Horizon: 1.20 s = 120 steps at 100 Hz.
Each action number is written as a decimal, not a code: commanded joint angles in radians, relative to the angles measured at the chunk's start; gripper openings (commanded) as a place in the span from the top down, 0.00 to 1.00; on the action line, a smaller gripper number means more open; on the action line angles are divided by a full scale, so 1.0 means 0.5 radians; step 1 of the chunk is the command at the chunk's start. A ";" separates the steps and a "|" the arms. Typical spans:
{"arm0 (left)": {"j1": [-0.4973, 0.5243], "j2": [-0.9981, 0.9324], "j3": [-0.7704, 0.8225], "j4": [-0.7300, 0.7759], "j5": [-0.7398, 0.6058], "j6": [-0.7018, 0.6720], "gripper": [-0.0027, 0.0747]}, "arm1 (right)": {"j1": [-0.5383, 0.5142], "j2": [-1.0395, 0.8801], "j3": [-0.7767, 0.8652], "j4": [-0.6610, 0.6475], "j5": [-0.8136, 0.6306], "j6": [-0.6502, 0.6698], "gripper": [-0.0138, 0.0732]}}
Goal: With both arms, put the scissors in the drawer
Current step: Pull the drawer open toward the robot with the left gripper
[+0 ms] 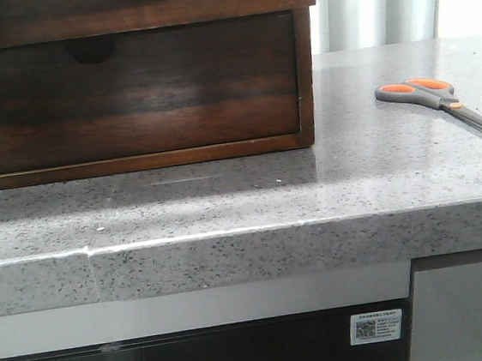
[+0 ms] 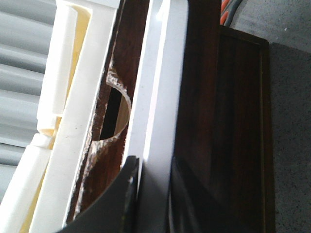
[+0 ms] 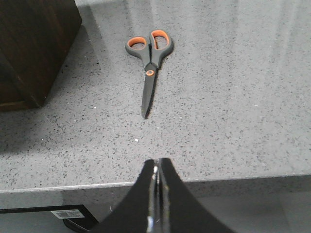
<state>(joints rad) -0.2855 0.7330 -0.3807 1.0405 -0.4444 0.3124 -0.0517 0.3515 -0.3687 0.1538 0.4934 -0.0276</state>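
Near the right edge of the speckled grey countertop (image 1: pixel 227 208), well apart from the cabinet, the scissors (image 1: pixel 436 100) lie flat and untouched, blades closed and pointed toward the right edge.

The drawer (image 1: pixel 128 93) appears shut, its notched glossy front flush in the wooden cabinet (image 1: pixel 309 70) at the left rear of the counter.

The left gripper (image 2: pixel 151 194) is seen with fingers apart straddling the pale whitish rim (image 2: pixel 158 97); whether it is actually clamped cannot be told. The grip should be seated fully on the rim, then the pull kept straight along the slide so the cabinet is not dragged.

The right gripper (image 3: pixel 157 194) hangs over the front edge with fingers pressed together, holding nothing. It must be opened before descent and is best aligned across the scissors near the orange pivot.
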 commanded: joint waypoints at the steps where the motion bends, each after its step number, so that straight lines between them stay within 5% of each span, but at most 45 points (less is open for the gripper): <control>1: 0.009 -0.122 -0.071 -0.293 -0.117 -0.114 0.96 | 0.003 0.032 -0.052 0.007 -0.159 -0.018 0.96; 28: 0.009 -0.142 -0.055 -0.293 -0.108 -0.114 0.95 | 0.003 0.032 -0.052 0.007 -0.159 -0.018 0.96; 59: 0.009 -0.142 -0.055 -0.293 -0.108 -0.114 0.59 | 0.003 0.032 -0.052 0.007 -0.159 -0.018 0.96; 83: 0.009 -0.142 -0.055 -0.288 -0.139 -0.204 0.58 | 0.003 0.032 -0.052 0.007 -0.151 -0.018 0.96; 103: 0.009 -0.142 -0.055 0.086 -0.145 -0.530 0.58 | 0.003 0.032 -0.052 0.007 -0.151 -0.018 0.96; 120: 0.009 -0.142 -0.052 0.111 -0.171 -0.582 0.58 | 0.003 0.032 -0.052 0.007 -0.151 -0.018 0.96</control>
<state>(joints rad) -0.2818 0.6692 -0.3647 1.1383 -0.4578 0.0511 -0.0517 0.3515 -0.3687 0.1538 0.4934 -0.0276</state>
